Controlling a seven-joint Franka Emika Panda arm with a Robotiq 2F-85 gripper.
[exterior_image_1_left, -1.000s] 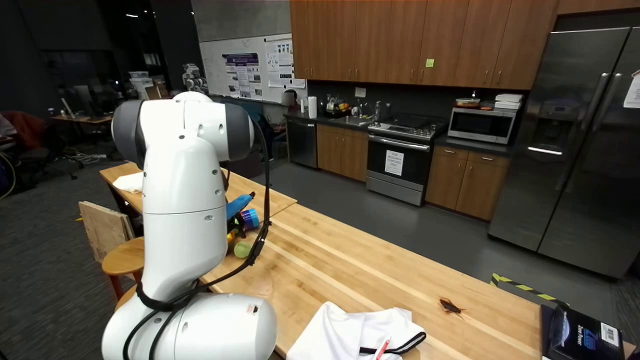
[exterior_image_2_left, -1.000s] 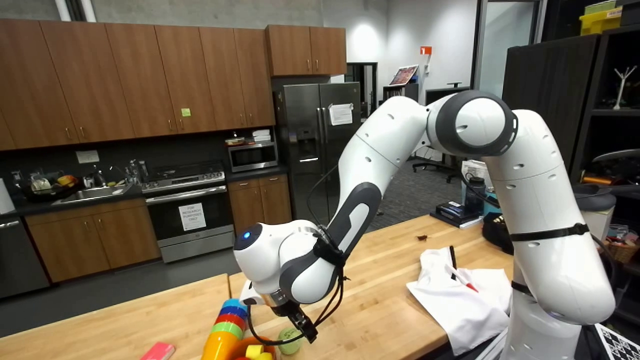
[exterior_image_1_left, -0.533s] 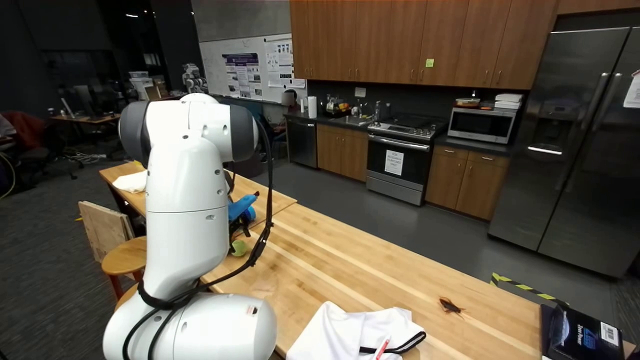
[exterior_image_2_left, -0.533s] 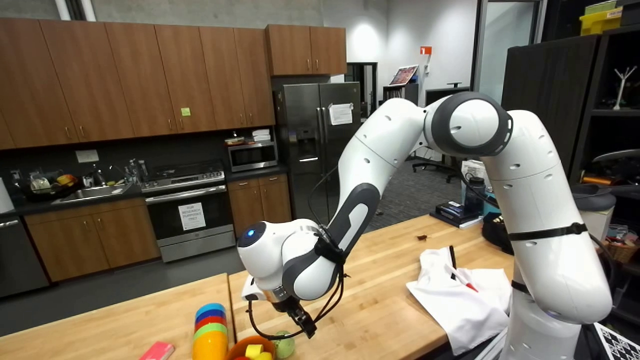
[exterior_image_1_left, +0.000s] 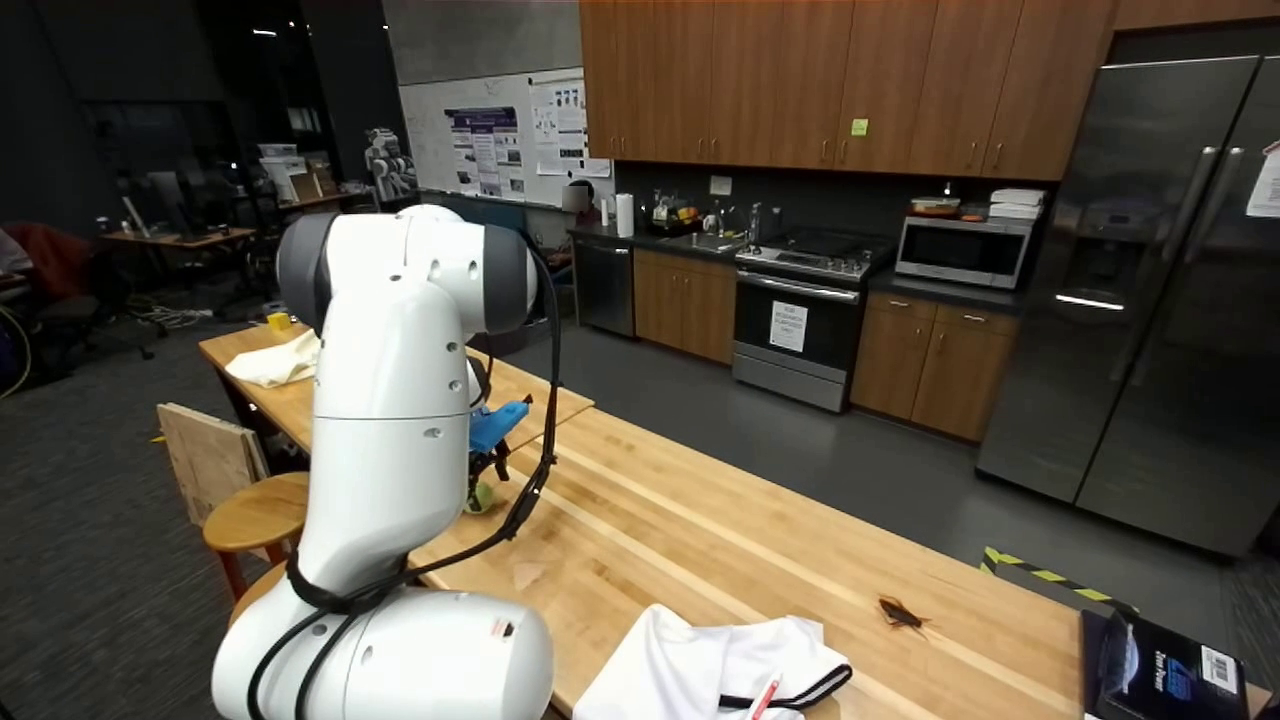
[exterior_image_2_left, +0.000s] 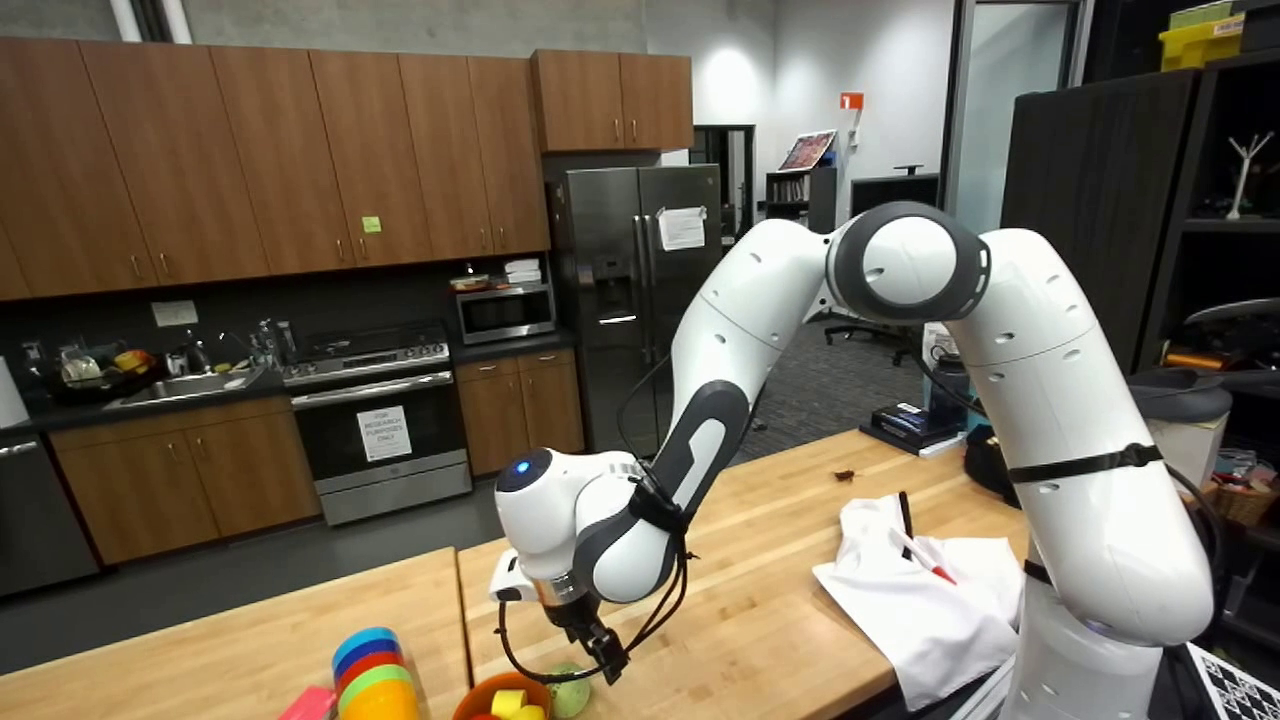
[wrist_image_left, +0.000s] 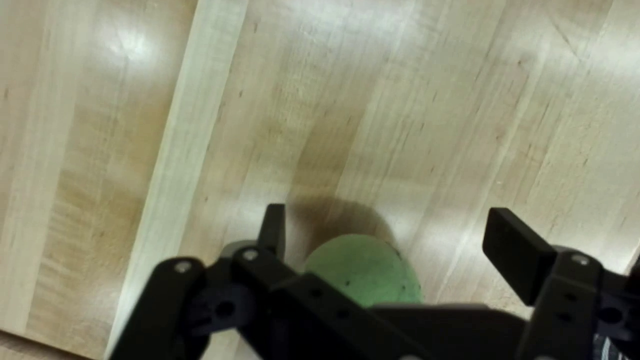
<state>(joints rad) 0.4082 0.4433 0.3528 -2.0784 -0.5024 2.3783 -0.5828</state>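
Note:
My gripper (wrist_image_left: 382, 220) is open and empty in the wrist view, with its black fingers wide apart. A green ball (wrist_image_left: 360, 270) lies on the wooden table below and between the fingers, nearer the left one; its lower part is hidden by the gripper. The ball also shows in both exterior views (exterior_image_1_left: 484, 497) (exterior_image_2_left: 570, 697), beside the gripper (exterior_image_2_left: 608, 665). An orange bowl (exterior_image_2_left: 475, 695) holding a yellow block (exterior_image_2_left: 508, 700) stands by the ball. A stack of coloured cups (exterior_image_2_left: 372, 672) lies tilted further left, against a pink block (exterior_image_2_left: 310, 704).
A white cloth (exterior_image_2_left: 930, 630) with a red-tipped pen (exterior_image_2_left: 940, 573) lies near the arm's base. A brown insect-like thing (exterior_image_1_left: 902, 612) and a black box (exterior_image_1_left: 1165, 665) are further along the table. A cream cloth (exterior_image_1_left: 275, 362) and a yellow block (exterior_image_1_left: 279, 321) are at the far end.
The cup stack has moved left in an exterior view, from beside the bowl to the pink block. The arm's elbow has come lower, and the gripper has shifted slightly near the ball.

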